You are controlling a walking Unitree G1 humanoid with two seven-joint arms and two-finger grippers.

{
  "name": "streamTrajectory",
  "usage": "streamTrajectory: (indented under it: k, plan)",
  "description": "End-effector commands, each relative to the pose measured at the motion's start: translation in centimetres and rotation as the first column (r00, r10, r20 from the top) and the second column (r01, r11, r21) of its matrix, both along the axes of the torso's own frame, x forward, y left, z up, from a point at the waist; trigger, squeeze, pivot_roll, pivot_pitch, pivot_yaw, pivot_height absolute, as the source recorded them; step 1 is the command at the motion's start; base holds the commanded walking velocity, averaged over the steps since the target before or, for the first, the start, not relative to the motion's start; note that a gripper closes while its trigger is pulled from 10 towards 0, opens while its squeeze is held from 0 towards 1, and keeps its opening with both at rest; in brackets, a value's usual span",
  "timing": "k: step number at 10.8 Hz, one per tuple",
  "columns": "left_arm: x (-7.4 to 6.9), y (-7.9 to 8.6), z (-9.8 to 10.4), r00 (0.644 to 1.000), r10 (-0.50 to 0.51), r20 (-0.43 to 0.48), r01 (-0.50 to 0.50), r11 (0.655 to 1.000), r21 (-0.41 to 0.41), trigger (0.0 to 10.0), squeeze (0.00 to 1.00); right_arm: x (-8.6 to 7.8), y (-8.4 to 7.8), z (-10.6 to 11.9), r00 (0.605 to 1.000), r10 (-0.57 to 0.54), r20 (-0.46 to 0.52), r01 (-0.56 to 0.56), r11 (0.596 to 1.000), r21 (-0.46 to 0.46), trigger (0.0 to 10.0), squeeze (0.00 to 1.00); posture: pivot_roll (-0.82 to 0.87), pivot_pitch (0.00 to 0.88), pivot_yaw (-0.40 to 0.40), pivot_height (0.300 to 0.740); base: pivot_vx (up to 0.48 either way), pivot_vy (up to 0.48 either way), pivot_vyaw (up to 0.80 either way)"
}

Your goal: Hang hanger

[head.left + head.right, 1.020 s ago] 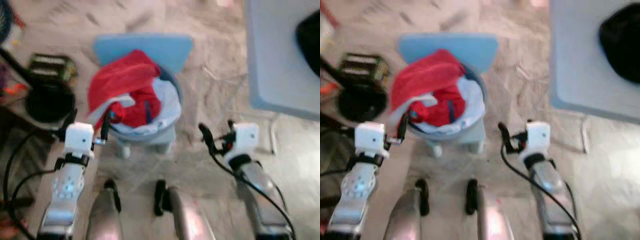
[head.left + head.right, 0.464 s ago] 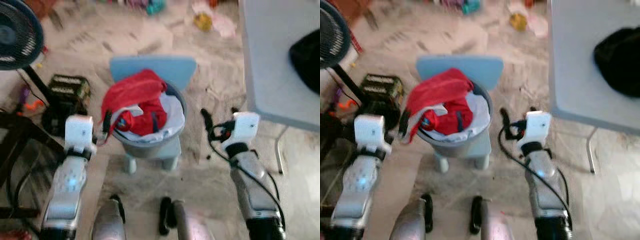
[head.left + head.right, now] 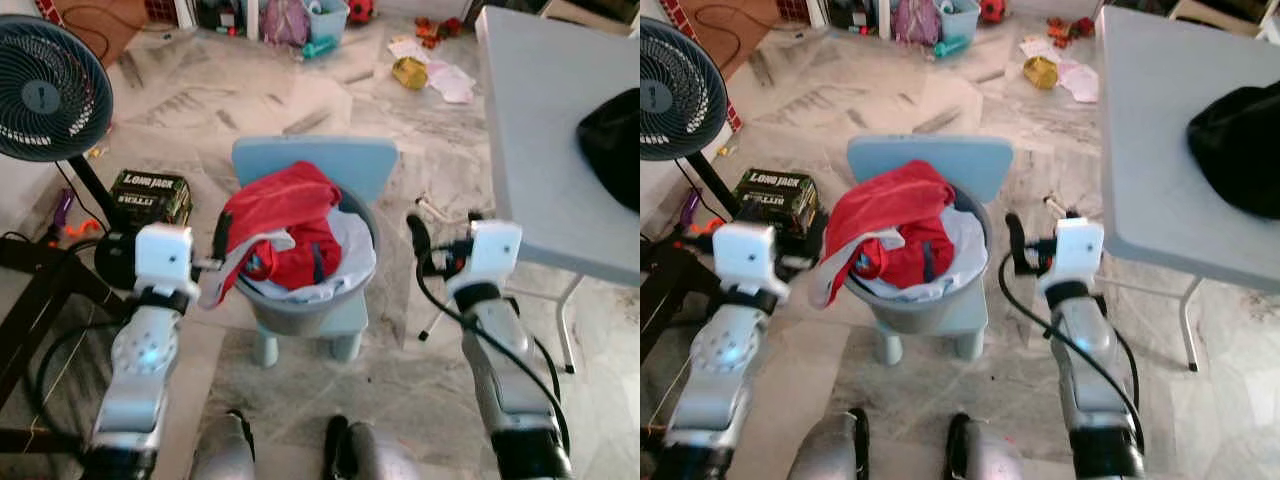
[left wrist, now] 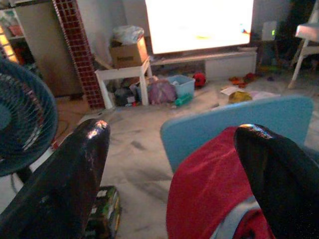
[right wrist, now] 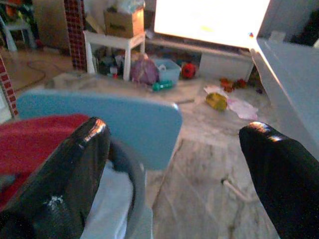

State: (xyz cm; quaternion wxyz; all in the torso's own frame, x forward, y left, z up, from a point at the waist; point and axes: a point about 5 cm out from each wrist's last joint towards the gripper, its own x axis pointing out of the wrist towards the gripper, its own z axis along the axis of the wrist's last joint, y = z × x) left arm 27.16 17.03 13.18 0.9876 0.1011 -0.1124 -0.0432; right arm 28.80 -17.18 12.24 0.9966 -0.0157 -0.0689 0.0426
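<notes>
A grey basket [image 3: 300, 305] heaped with a red garment [image 3: 285, 215] and pale clothes stands on a small blue chair [image 3: 315, 165] in front of me. My left gripper [image 3: 218, 245] is raised at the basket's left side, open, its fingers [image 4: 65, 184] wide apart and empty, close to the red garment [image 4: 209, 194]. On the basket's right side my right gripper [image 3: 418, 240] is held up, open and empty, level with the chair back [image 5: 114, 122]. I can make out no hanger.
A black fan [image 3: 50, 90] and a green box [image 3: 150, 195] stand at the left, beside a dark frame [image 3: 40, 300]. A grey table [image 3: 550, 130] with a black bundle [image 3: 612, 145] is at the right, its leg [image 3: 565, 330] near my right arm. Toys litter the far floor [image 3: 420, 70].
The camera has tilted up and the blur has gone, so more of the room shows. Both arms stay raised on either side of the basket.
</notes>
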Motion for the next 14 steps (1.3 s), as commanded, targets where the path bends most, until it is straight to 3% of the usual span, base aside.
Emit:
streamTrajectory:
  k: [1,6,14]
  plan:
    - [0.1,-0.3,-0.4,1.0,-0.016,-0.019,0.016,1.0,0.005,10.0,0.0,0.0,-0.6,-0.4,1.0,-0.016,-0.009,0.015,1.0,-0.011,10.0,0.0,0.03,0.132,-0.062,0.74,0.428,0.0,0.0]
    - [0.3,-1.1,-0.3,0.999,-0.039,-0.014,0.039,0.999,-0.022,10.0,0.0,0.0,-0.6,-0.4,1.0,-0.01,-0.001,0.01,1.0,-0.026,10.0,0.0,0.02,0.132,-0.068,0.74,0.428,0.0,0.0]
    - [0.2,-1.3,-0.2,0.999,-0.041,-0.005,0.041,0.999,-0.019,10.0,0.0,-0.3,-0.9,-0.9,1.0,-0.017,-0.014,0.016,0.999,-0.041,10.0,0.0,0.01,0.157,-0.065,0.74,0.0,0.0,0.0]
